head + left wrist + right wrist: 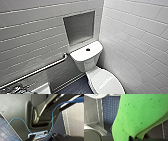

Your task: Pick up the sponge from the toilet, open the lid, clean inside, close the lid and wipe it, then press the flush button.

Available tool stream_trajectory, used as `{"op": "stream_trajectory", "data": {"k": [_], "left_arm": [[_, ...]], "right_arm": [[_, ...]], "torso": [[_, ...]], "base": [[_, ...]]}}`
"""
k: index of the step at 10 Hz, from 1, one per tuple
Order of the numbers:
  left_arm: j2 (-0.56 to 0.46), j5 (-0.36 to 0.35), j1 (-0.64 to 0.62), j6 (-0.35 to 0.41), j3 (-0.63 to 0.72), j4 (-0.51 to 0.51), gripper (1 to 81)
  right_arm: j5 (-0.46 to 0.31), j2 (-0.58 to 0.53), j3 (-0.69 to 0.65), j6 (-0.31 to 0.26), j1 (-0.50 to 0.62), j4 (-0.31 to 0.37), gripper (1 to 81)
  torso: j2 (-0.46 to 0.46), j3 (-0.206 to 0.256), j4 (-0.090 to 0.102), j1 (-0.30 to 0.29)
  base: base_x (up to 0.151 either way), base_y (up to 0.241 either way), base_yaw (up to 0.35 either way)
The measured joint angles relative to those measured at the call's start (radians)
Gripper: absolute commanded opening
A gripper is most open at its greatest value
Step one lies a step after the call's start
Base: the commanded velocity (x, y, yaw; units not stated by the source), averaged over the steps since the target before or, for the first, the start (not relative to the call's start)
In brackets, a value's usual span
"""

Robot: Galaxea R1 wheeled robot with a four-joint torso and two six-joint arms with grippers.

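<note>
Left claw (50, 138): open or closed, I cannot tell. At frame centre in the head view, the toilet (85, 61) bears the flush button (88, 49); the lid (106, 82) lies closed at lower right. The right claw (134, 138) grips the sponge (137, 115).

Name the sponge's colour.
Bright green sponge, flecked with darker pores; clearest in the right wrist view.

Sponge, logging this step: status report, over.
Right gripper shut on sponge. Lid down on toilet. Flush button uncovered. Grab bar on wall beside toilet.
</note>
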Motion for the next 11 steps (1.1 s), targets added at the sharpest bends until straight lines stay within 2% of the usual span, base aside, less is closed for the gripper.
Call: {"op": "stream_trajectory", "data": {"k": [2,4,8,11], "left_arm": [[0.032,0.030,0.003,0.000,-0.054,0.000,81.1],[0.059,0.053,0.008,0.000,-0.122,0.000,81.1],[0.105,0.060,0.005,0.000,-0.184,-0.009,81.1],[0.145,0.062,0.008,0.000,-0.273,-0.011,81.1]], "right_arm": [[-0.009,0.036,-0.032,0.000,-0.029,-0.021,1.0],[-0.009,0.065,-0.082,0.000,-0.036,-0.032,1.0],[-0.011,0.123,-0.164,0.000,-0.071,-0.119,1.0],[-0.011,0.185,-0.240,0.000,-0.075,-0.132,1.0]], "torso": [[0.073,0.069,0.000,-0.049],[0.129,0.088,0.000,-0.087],[0.272,0.102,0.000,-0.178],[0.374,0.183,0.000,-0.244]], "base": [[0.000,0.000,0.000],[0.000,0.000,0.000],[0.000,0.000,0.000],[0.000,0.000,0.000]]}}
